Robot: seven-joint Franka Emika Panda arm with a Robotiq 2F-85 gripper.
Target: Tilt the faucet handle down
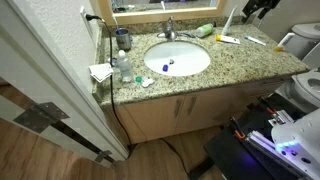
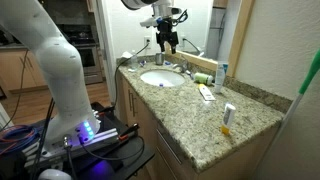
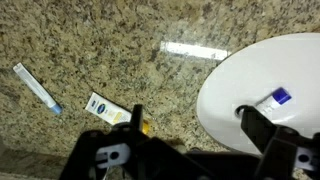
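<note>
I find one oval white basin (image 1: pixel 190 54) set in the granite table (image 1: pixel 250 62); it holds one small blue-capped item (image 3: pixel 279 97). The faucet handle (image 1: pixel 170 26) sits at the basin's back rim, atop the single faucet (image 1: pixel 170 35). My gripper (image 2: pixel 167 45) hangs above the table, well apart from the handle, jaws wide and holding nothing. Below it lie one slim white stick (image 3: pixel 35 87) and one small tube (image 3: pixel 105 108). The wood floor (image 1: pixel 60 150) is brown.

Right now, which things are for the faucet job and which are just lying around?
For the job: faucet handle, open gripper.
Just lying about: toothpaste tube, toothbrush, small blue thing in the basin.
</note>
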